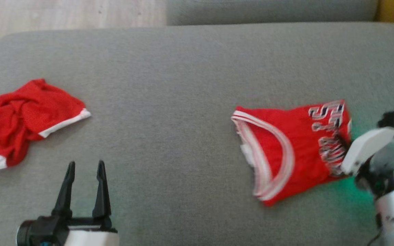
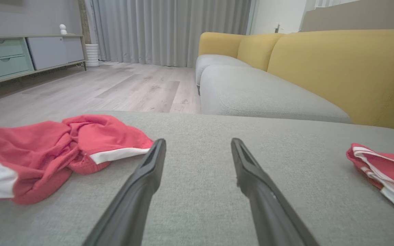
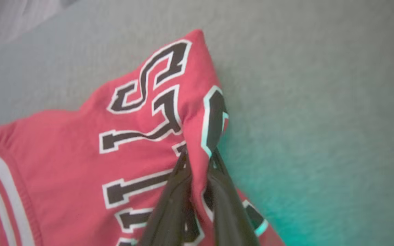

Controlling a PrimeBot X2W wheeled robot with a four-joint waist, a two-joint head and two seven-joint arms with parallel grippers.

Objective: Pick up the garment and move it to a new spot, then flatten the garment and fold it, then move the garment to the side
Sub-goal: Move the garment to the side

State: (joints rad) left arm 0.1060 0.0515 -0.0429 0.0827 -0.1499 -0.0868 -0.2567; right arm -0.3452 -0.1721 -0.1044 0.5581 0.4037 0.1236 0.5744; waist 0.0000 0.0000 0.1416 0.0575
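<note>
Black and spread wide, with nothing between them, the fingers of the left gripper point(image 1: 85, 164) were held nearest the robot, well to the left of the jersey point(image 1: 286, 150) and over the grey cushion point(image 1: 183, 85). At the jersey's right edge, the right gripper point(image 3: 198, 154) was seen closed almost fully, a raised fold of the red cloth pinched between its fingers beside the black lettering.

The jersey itself was laid on the cushion, doubled over, with its white-banded neckline turned away from the grip. It was judged to be light, soft and limp. Lifted by this one pinch, it would be expected to hang and bunch, and so thin a fold could slip from smooth fingers. For the flattening, a hold through both layers at a hem or shoulder corner, one corner to each gripper, was judged the surer.

Far to the left of the jersey, crumpled red shorts point(image 1: 22, 119) were seen, well apart from it. Beyond the jersey, a second seat point(image 1: 268, 10) and pale floor point(image 1: 63, 13) were visible.
</note>
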